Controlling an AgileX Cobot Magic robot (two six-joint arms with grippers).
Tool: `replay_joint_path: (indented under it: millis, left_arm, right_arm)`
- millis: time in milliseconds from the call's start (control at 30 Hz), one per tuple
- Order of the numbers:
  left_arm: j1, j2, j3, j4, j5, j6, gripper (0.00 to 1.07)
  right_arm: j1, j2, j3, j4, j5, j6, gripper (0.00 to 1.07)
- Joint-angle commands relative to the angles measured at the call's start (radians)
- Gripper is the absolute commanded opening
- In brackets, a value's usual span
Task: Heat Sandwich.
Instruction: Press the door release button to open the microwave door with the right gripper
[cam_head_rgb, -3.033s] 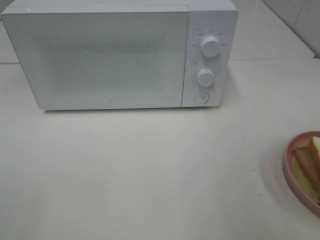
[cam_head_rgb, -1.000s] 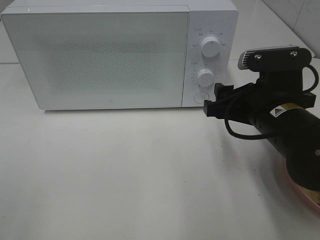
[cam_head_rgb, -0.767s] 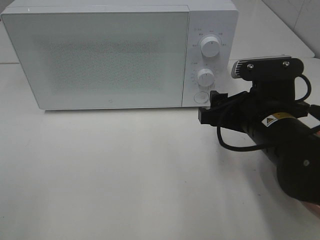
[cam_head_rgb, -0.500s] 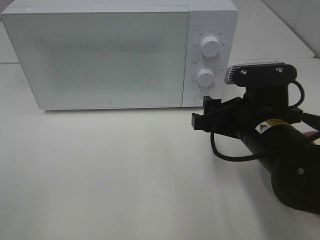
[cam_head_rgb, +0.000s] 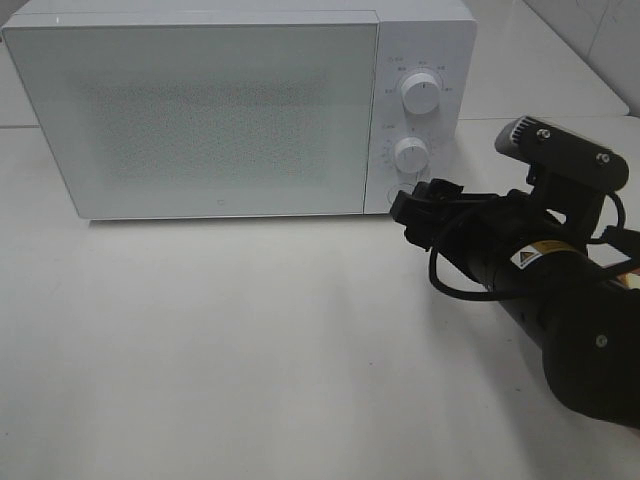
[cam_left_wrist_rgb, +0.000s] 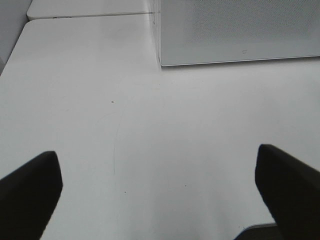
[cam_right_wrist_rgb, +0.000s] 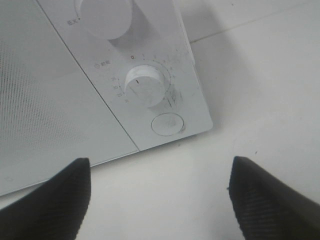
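The white microwave (cam_head_rgb: 200, 110) stands at the back of the table with its door shut. My right gripper (cam_head_rgb: 412, 214) hangs open and empty just in front of the lower corner of the control panel, covering the round door button in the exterior high view. The right wrist view shows that button (cam_right_wrist_rgb: 167, 124) ahead, between the open fingers (cam_right_wrist_rgb: 55, 197), below the timer knob (cam_right_wrist_rgb: 147, 85). My left gripper (cam_left_wrist_rgb: 157, 170) is open and empty over bare table, left of the microwave's front corner (cam_left_wrist_rgb: 162, 62). The sandwich is hidden behind my right arm.
Two white knobs, the upper knob (cam_head_rgb: 421, 92) and the lower knob (cam_head_rgb: 411, 154), sit on the panel. My right arm (cam_head_rgb: 560, 310) fills the table's right side. A table seam (cam_head_rgb: 560, 117) runs behind the microwave to the right.
My right arm came in from the right and covered the plate. In the last half second the gripper rolled and moved up closer to the panel's button. The left gripper stays still.
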Motion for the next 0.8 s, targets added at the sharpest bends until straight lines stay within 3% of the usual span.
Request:
replay_joint_path:
  millis: [33, 233, 367, 433, 500, 533, 600, 700, 800]
  left_arm:
    - [0.0, -0.022, 0.003, -0.01, -0.008, -0.005, 0.98]
    - [0.0, -0.022, 0.003, -0.01, -0.008, -0.005, 0.98]
    - [0.0, -0.022, 0.003, -0.01, -0.008, -0.005, 0.98]
    - [0.0, -0.022, 0.003, -0.01, -0.008, -0.005, 0.98]
    - [0.0, -0.022, 0.003, -0.01, -0.008, -0.005, 0.98]
    - [0.0, -0.022, 0.003, -0.01, -0.008, -0.005, 0.98]
    - [0.0, -0.022, 0.003, -0.01, -0.008, -0.005, 0.98]
    - [0.0, -0.022, 0.003, -0.01, -0.008, -0.005, 0.98]
    - [0.0, -0.022, 0.003, -0.01, -0.008, -0.005, 0.98]
  right_arm:
    - [0.004, -0.003, -0.001, -0.004, 0.042, 0.224, 0.72]
    - [0.004, -0.003, -0.001, -0.004, 0.086, 0.556, 0.67]
    - [0.004, -0.003, -0.001, -0.005, 0.1, 0.872, 0.54]
    - [0.004, -0.003, -0.001, -0.005, 0.1, 0.902, 0.52]
    - [0.004, -0.003, -0.001, -0.005, 0.1, 0.956, 0.44]
    - [0.004, -0.003, -0.001, -0.005, 0.108, 1.002, 0.33]
    - [0.003, -0.003, -0.001, -0.005, 0.12, 1.016, 0.28]
    - [0.003, -0.003, -0.001, -0.004, 0.181, 1.067, 0.01]
    - [0.003, -0.003, -0.001, -0.004, 0.179, 1.069, 0.0]
